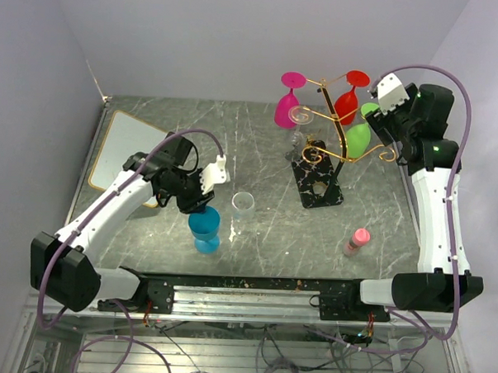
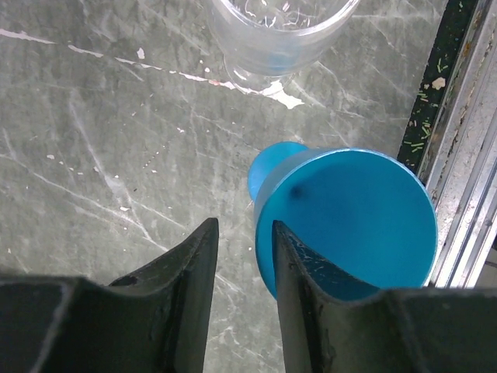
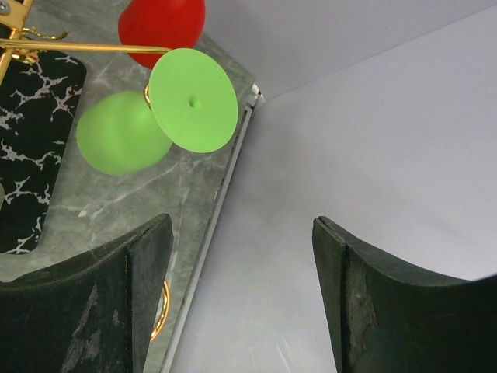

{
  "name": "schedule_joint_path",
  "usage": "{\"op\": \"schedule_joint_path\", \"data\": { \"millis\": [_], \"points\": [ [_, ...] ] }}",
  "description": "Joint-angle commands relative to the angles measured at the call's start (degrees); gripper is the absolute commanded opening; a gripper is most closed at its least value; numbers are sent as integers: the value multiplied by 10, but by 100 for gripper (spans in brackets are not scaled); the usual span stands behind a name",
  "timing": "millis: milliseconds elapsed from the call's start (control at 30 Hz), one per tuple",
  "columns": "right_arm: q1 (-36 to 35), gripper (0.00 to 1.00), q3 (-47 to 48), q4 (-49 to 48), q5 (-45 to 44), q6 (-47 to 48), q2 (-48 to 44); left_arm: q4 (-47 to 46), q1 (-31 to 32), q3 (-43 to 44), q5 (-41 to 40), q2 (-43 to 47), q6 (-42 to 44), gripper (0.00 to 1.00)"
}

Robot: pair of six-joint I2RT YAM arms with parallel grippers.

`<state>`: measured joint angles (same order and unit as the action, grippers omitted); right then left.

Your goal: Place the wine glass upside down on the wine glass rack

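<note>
No text can be read (no labels either).

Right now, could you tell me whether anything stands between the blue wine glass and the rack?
Yes: a clear glass stands on the table just beside the blue wine glass, on its rack side. Nothing else shows between them.

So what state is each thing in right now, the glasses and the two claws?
Pink glass: hanging upside down on the rack.
Red glass: hanging upside down.
Green glass: hanging upside down.
Blue glass: on the table, rim toward the left gripper, not hung.
Clear glass: upright on the table.
Left gripper: slightly open at the blue glass's rim.
Right gripper: wide open, empty.
</note>
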<state>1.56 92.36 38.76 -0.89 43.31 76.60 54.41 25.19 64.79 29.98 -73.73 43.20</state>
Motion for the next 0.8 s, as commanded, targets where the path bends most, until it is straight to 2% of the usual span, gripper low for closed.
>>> {"op": "schedule_joint_path", "data": {
  "millis": [0, 333, 467, 600, 767],
  "points": [
    [8, 72, -3, 4, 11, -6, -7, -1, 8, -7, -7, -9, 14, 41],
    [15, 73, -12, 3, 12, 7, -5, 29, 10, 16, -13, -12, 38, 9],
    [18, 74, -9, 19, 27, 22, -7, 78, 10, 52, -76, -8, 72, 7],
    [29, 77, 15, 42, 83, 15, -7, 120, 10, 110, -162, 1, 87, 7],
    [44, 79, 61, 73, 154, -1, 7, 135, 10, 186, -210, 19, 107, 7]
  ]
}}
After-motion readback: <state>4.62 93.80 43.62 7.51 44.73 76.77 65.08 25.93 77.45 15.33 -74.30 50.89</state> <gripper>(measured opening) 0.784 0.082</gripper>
